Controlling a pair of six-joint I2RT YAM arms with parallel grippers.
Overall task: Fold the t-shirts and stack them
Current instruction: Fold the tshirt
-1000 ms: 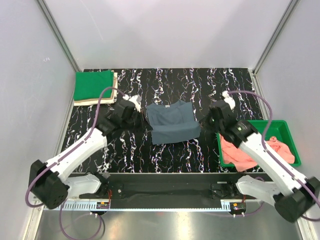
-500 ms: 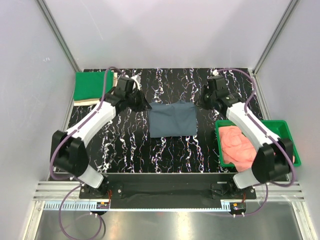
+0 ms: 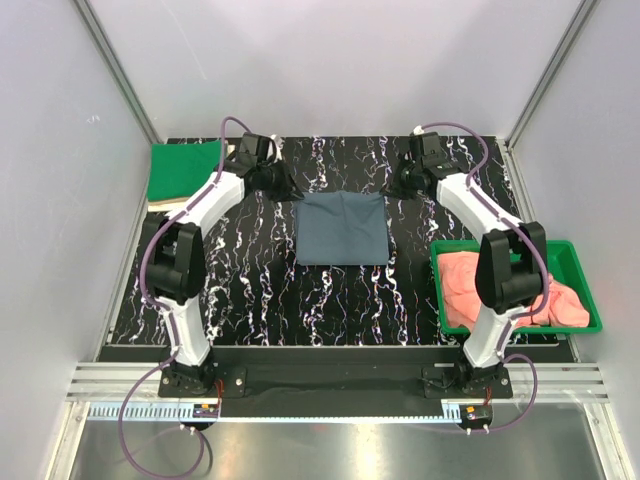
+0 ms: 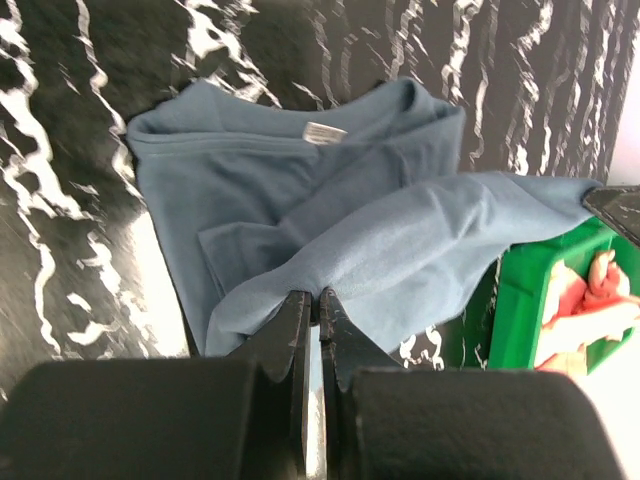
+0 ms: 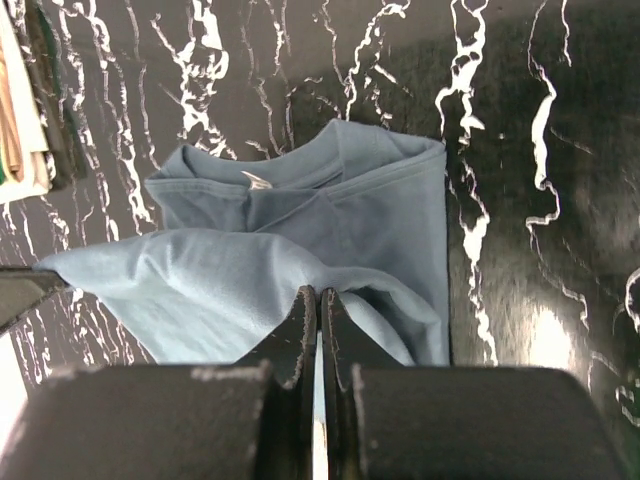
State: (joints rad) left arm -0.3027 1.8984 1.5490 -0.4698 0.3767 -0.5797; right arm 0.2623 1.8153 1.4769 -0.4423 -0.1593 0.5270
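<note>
1. A second ago both arms sat mid-bench with the slate blue-grey t-shirt (image 3: 342, 228) bunched between them. Now they are stretched to the far side, and the shirt looks like a flat rectangle from above, in the middle of the bench (image 3: 250, 290).
2. The right arm still covers part of the tray (image 3: 578, 258), but the salmon-pink t-shirts (image 3: 480, 285) in it show around the arm.
3. Count: one blue-grey shirt; one bright green t-shirt (image 3: 183, 170) folded at the far left corner; a pink heap whose number I cannot tell; one tray; two arms.
4. The left gripper (image 4: 312, 300) is closed, pinching a fold of the blue-grey shirt.
5. The right gripper (image 5: 318, 295) is likewise clamped on that shirt's cloth, on the opposite side.
</note>
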